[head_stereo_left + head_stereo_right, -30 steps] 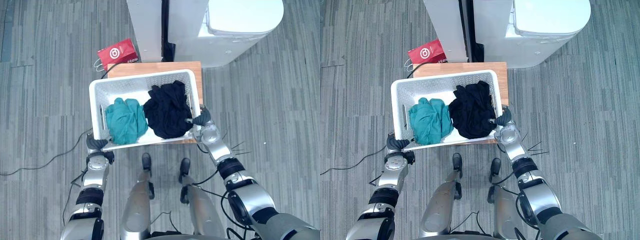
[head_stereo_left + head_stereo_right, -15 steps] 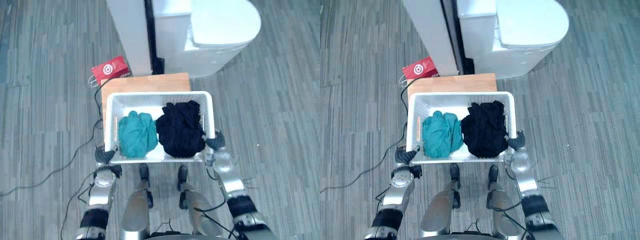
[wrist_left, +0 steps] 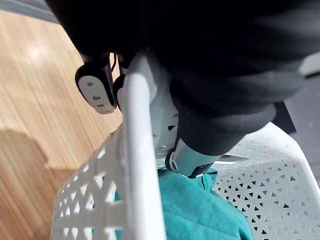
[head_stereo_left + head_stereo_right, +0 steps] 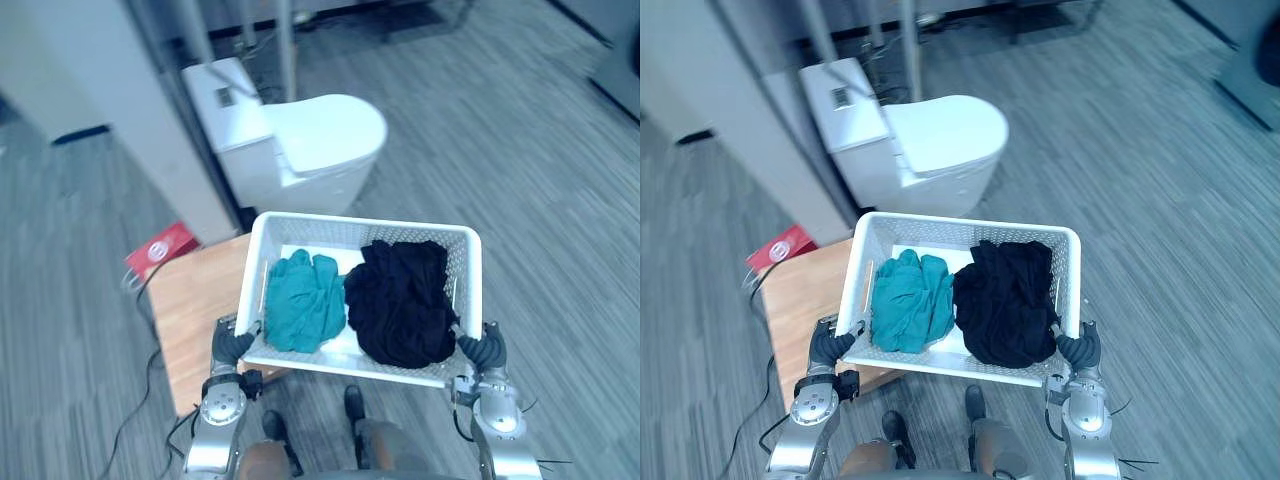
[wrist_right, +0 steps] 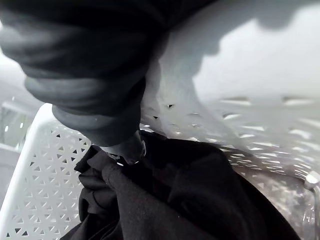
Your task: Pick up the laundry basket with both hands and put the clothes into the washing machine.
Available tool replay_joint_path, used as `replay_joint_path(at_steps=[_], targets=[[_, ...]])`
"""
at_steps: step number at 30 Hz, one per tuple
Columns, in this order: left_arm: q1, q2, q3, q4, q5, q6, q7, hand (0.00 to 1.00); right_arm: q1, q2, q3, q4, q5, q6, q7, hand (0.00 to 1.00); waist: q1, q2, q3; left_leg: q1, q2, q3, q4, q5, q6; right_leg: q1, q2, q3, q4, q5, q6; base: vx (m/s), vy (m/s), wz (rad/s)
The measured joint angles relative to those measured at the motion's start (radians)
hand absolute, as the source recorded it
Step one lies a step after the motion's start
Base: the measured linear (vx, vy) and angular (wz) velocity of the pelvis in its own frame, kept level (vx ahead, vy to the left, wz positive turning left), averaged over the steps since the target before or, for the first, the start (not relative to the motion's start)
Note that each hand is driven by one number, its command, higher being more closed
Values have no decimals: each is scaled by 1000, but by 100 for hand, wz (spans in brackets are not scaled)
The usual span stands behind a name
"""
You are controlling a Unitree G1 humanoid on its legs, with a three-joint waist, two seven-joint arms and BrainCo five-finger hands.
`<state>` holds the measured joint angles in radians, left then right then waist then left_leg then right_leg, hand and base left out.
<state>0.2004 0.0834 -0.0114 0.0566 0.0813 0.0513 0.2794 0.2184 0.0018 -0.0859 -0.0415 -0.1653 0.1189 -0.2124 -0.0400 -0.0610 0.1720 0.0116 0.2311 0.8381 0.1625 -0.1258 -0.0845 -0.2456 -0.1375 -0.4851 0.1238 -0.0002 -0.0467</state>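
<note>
Left robot hand (image 4: 232, 345) and right robot hand (image 4: 484, 350) gripping the basket (image 4: 360, 222).
Each is curled over the rim at a near corner (one tip reaching inside). Teal clothes (image 4: 305, 312) lie on the left and black clothes (image 4: 402, 300) on the right, touching. The basket partly overlaps the tabletop (image 4: 190, 300).

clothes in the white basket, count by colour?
Teal crumpled cloth garment: 1
Black crumpled cloth garment: 1
Total: 2, both inside the white perforated plastic laundry basket.
</note>
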Motion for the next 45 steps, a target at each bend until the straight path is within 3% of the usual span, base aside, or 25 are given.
replay_joint_path(at_steps=[1,3,4,5,7,11,14,15,17,20,21,22,24,26,28,29,31,32,34,37,38,39,41,43,45], targets=[[-1,-3,7,10,0,7,0,100,-8,1,1,21,2,0,0,100,-1,3,1,30,39,58,78,-44,-15,4,17,30,5,55,18,121,-165,-174],[-10,-10,5,39,1,7,-10,100,-1,-10,2,29,7,1,0,100,-5,28,8,50,154,67,281,-106,43,12,66,110,51,25,5,143,-172,-159],[-8,-20,4,42,1,8,-16,100,5,-22,1,26,10,2,1,100,-2,43,10,9,247,-13,480,-107,184,29,112,155,65,2,-13,173,-153,-142],[-2,-34,-1,47,1,8,-17,100,13,-27,0,18,17,2,-2,100,0,56,11,-64,285,-189,637,-87,208,54,146,192,67,-10,-27,151,-92,-138],[1,-66,-7,49,1,7,-17,100,13,-43,-11,-11,18,6,-7,100,3,61,10,-164,198,-410,684,-140,129,72,171,263,71,-30,-40,180,3,-122],[73,-81,9,1,0,8,-16,100,17,-60,28,-103,13,10,-3,100,64,69,12,-283,-25,-673,486,-165,108,124,207,462,62,-53,-43,222,74,-159],[110,-83,15,-52,1,9,-16,100,17,-84,53,-133,4,11,-3,100,85,93,0,-326,-75,-757,313,-114,31,140,225,541,67,-78,-18,222,211,-131],[111,-81,24,-54,0,11,-15,100,6,-88,67,-132,-1,12,-5,100,116,94,-10,-305,-81,-751,305,-76,15,150,232,603,72,-95,7,315,285,-131],[111,-57,30,-59,0,12,-13,100,5,-76,87,-132,-7,13,-9,100,106,79,-37,-292,-103,-722,309,-104,64,151,208,642,75,-111,30,404,291,-81],[110,-48,31,-65,-4,18,-12,100,-11,-66,86,-88,-17,13,-10,100,107,48,-50,-233,-132,-626,322,-165,107,56,164,643,337,-211,172,353,218,-58],[110,-43,31,-64,-8,26,-11,100,-26,-65,87,-59,-26,14,-8,100,103,49,-49,-209,-135,-613,329,-184,112,8,150,621,463,-226,259,397,177,-28],[110,-34,31,-60,-9,36,-7,100,-46,-61,87,4,-34,16,-5,100,81,48,-43,-150,-149,-605,323,-211,126,-67,104,548,671,-230,264,425,133,-20],[110,-33,31,-58,-9,50,9,100,-61,-61,93,57,-39,20,2,100,80,56,-39,-63,-149,-585,283,-245,126,-127,41,437,775,-273,140,417,88,-29],[110,-23,32,-57,-9,50,12,100,-71,-61,95,66,-41,20,3,100,74,69,-38,-18,-142,-583,244,-277,122,-194,15,362,676,-287,108,346,29,-28],[101,-14,30,-41,-9,50,12,100,-84,-69,92,67,-41,20,3,100,51,67,-36,40,-143,-578,177,-285,94,-241,24,351,364,-182,109,520,-49,9],[82,-14,20,-13,-9,51,12,100,-83,-72,90,69,-41,25,3,100,35,65,-35,93,-144,-588,132,-287,66,-246,36,351,175,-74,110,575,-97,40],[73,-15,11,7,-8,51,11,100,-73,-77,86,70,-42,33,1,100,2,57,-38,175,-147,-627,89,-305,15,-243,49,353,78,69,77,644,-156,54],[50,-34,10,48,-7,52,9,100,-61,-97,80,77,-41,33,1,100,-6,94,-40,209,-113,-669,107,-315,-3,-257,70,363,190,136,62,653,-167,31],[26,-65,14,60,-5,53,9,100,-70,-103,64,91,-41,38,5,100,1,125,-44,146,-54,-716,286,-241,-49,-267,112,323,299,26,31,659,-211,-1],[45,-73,14,63,1,54,5,100,-50,-107,66,82,-36,38,10,100,14,145,-23,-49,38,-757,796,70,-1,-113,170,320,287,-87,-5,769,-232,-16],[50,-80,5,61,0,53,4,100,-32,-107,61,55,-28,39,-3,100,31,145,-15,-168,61,-758,1014,9,25,-4,195,328,250,-130,-21,623,-117,-27],[53,-80,5,60,0,53,4,100,-26,-107,61,41,-28,39,-4,100,36,139,-11,-213,56,-750,1051,-15,40,36,196,334,234,-147,-21,738,-118,-31],[67,-81,6,53,-1,51,-14,100,-21,-108,61,-4,-20,39,-6,100,63,129,-4,-335,24,-706,1023,-86,77,144,196,364,172,-188,-31,548,-41,-24],[98,-90,9,18,-1,51,-19,100,-22,-111,61,-39,-2,39,-5,100,85,129,-3,-444,-32,-655,780,-124,91,244,185,391,103,-228,-19,604,52,-19],[108,-102,13,-1,0,51,-26,100,-30,-120,61,-38,-1,38,-5,100,112,122,1,-469,-106,-661,386,-70,16,316,165,411,54,-265,7,615,125,-33]])
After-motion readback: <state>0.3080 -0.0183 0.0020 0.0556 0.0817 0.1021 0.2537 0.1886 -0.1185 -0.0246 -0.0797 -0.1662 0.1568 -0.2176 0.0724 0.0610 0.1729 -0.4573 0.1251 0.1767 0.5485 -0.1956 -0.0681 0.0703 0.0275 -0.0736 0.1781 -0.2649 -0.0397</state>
